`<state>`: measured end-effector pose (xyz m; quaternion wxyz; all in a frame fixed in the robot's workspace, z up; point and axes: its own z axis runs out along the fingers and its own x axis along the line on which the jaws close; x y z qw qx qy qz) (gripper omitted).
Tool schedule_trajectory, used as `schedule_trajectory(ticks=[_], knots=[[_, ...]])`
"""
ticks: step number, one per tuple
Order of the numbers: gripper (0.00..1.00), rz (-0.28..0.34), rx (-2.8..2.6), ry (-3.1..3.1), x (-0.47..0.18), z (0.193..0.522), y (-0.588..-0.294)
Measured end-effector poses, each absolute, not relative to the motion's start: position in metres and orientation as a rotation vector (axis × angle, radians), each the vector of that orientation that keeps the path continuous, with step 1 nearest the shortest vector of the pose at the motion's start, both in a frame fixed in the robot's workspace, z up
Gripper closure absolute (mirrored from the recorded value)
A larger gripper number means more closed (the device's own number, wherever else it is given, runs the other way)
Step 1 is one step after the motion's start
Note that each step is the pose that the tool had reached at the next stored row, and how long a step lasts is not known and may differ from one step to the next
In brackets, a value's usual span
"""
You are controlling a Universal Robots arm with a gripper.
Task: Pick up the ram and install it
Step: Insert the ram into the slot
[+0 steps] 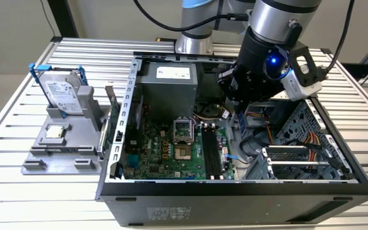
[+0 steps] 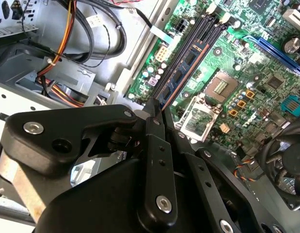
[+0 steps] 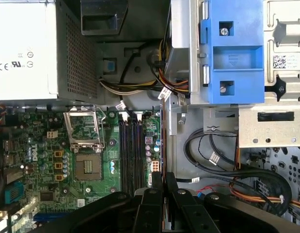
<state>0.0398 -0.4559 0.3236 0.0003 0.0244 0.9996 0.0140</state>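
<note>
My gripper (image 1: 241, 115) hangs inside the open computer case (image 1: 126, 120), shut on the ram (image 1: 242, 124), a thin bluish stick held on edge. In the second wrist view the ram (image 2: 184, 67) runs out from the closed fingertips (image 2: 150, 112) with small chips on its side and an orange lower edge. In the first wrist view the ram (image 3: 162, 145) is a thin line beside the long black slots (image 3: 132, 150), which stand empty. In the exterior view it hangs above the board, to the right of those slots (image 1: 211, 153).
A power supply (image 1: 168, 84) fills the case's back corner, and a drive cage (image 1: 299, 158) with bundled cables (image 3: 246, 179) sits on the exterior view's right. The processor socket (image 3: 86, 167) lies open. Outside the case a grey stand (image 1: 56, 143) holds a hard drive (image 1: 63, 96) and a chip (image 1: 56, 132).
</note>
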Motion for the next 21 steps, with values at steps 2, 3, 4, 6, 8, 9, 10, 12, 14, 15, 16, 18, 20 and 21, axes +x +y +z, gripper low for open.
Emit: schedule_trajectory(ticks=[2,3,4,6,8,9,10,12,14,15,16,18,20,21], knots=[[1.00,0.044,0.077,3.140,0.040,0.322,-0.456],[1.00,0.044,0.077,3.140,0.040,0.322,-0.456],[1.00,0.044,0.077,3.140,0.040,0.321,-0.456],[1.00,0.043,0.077,3.140,0.040,0.319,-0.456],[1.00,0.043,0.077,3.140,0.040,0.319,-0.456],[1.00,0.043,0.077,3.140,0.040,0.318,-0.456],[1.00,0.043,0.077,3.140,0.040,0.317,-0.456],[1.00,0.043,0.078,3.140,0.040,0.316,-0.456],[1.00,0.043,0.084,3.140,0.040,0.315,-0.456],[1.00,0.043,0.087,3.139,0.040,0.314,-0.456],[1.00,0.043,0.089,3.139,0.040,0.313,-0.456],[1.00,0.043,0.094,3.139,0.040,0.312,-0.456],[1.00,0.043,0.095,3.139,0.040,0.310,-0.456],[1.00,0.043,0.095,3.139,0.040,0.310,-0.456]])
